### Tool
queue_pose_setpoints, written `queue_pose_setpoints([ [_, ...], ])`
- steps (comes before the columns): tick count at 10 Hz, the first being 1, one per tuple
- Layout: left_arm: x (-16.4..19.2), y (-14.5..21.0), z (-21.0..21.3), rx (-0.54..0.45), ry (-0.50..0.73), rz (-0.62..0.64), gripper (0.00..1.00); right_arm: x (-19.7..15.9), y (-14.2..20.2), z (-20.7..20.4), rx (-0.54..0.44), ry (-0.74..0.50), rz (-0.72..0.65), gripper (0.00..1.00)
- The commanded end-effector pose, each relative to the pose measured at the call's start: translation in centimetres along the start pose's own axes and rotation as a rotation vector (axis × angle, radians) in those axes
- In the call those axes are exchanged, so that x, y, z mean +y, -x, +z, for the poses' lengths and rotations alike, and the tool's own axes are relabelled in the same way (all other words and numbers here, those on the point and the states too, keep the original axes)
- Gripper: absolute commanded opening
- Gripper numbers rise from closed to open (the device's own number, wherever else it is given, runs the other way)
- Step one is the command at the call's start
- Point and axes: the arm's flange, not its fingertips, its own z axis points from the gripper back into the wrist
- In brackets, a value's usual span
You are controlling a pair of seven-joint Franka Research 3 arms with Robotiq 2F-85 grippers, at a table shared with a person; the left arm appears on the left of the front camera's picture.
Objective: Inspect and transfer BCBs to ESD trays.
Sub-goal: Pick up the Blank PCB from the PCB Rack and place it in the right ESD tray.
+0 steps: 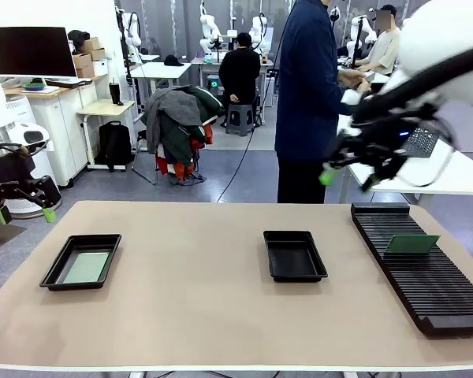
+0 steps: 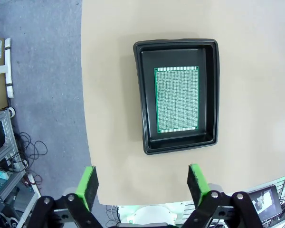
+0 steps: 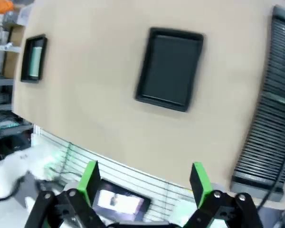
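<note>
Surroundings: a person [image 1: 303, 94] in a dark blue coat stands at the far side of the tabletop [image 1: 189, 307]; a grey mesh basket [image 1: 419, 142] sits on a white desk behind the right arm.
Rack: a long black ribbed rack [image 1: 426, 287] lies along the right edge of the tabletop, its near end close to the robot's side.
Board in the rack: one green circuit board [image 1: 411, 244] stands on edge in a slot towards the far end of the rack, leaning slightly.
Left tray: a shallow black tray [image 1: 57, 268] lies near the left edge of the tabletop; in the left wrist view its rim [image 2: 138, 95] shows whole.
Board in the tray: a second green circuit board [image 2: 176, 99] lies flat on the left tray's floor, about centred, with a black margin all round it.
Middle tray: another black tray [image 1: 270, 256] lies right of centre, well apart from both the left tray and the rack, its black floor in plain sight.
Left tool: the left tool [image 1: 24, 214] hangs off the left edge of the tabletop, fingers apart, gripping nothing; seen from its wrist [image 2: 142, 183], the left tray lies ahead of the fingertips, with bare tabletop between.
Right tool: the right tool [image 1: 348, 177] is raised above the far right of the tabletop, in front of the person, fingers apart, gripping nothing.
Right wrist view: blurred; the middle tray [image 3: 170, 69] lies well beyond the fingers, the rack [image 3: 270, 95] to one side.
</note>
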Motion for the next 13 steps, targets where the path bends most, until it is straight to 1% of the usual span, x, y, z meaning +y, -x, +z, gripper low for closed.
queue_pose_setpoints([
  [1, -0.1, 0.1, -0.3, -0.007, 0.008, 0.005, 1.00, -3.2, 2.0, 2.8, -0.073, 0.104, 0.150, 1.00],
  [5, -0.1, 0.1, -0.3, -0.007, 0.008, 0.005, 1.00, -8.2, 4.0, 8.1, -0.062, 0.307, 0.573, 1.00],
  [8, -0.1, 0.1, -0.3, -0.007, 0.008, 0.005, 1.00, -10.9, 4.8, 10.3, 0.003, 0.423, 0.863, 1.00],
  [9, -0.1, 0.1, -0.3, -0.007, 0.008, 0.005, 1.00, -11.4, 5.0, 11.0, 0.021, 0.429, 0.970, 1.00],
  [10, -0.1, 0.1, -0.3, -0.007, 0.008, 0.005, 1.00, -12.2, 4.8, 11.8, 0.024, 0.411, 1.050, 1.00],
  [13, -0.1, 0.1, -0.3, -0.007, 0.008, 0.005, 1.00, -14.7, 3.6, 12.5, 0.078, 0.360, 1.214, 1.00],
])
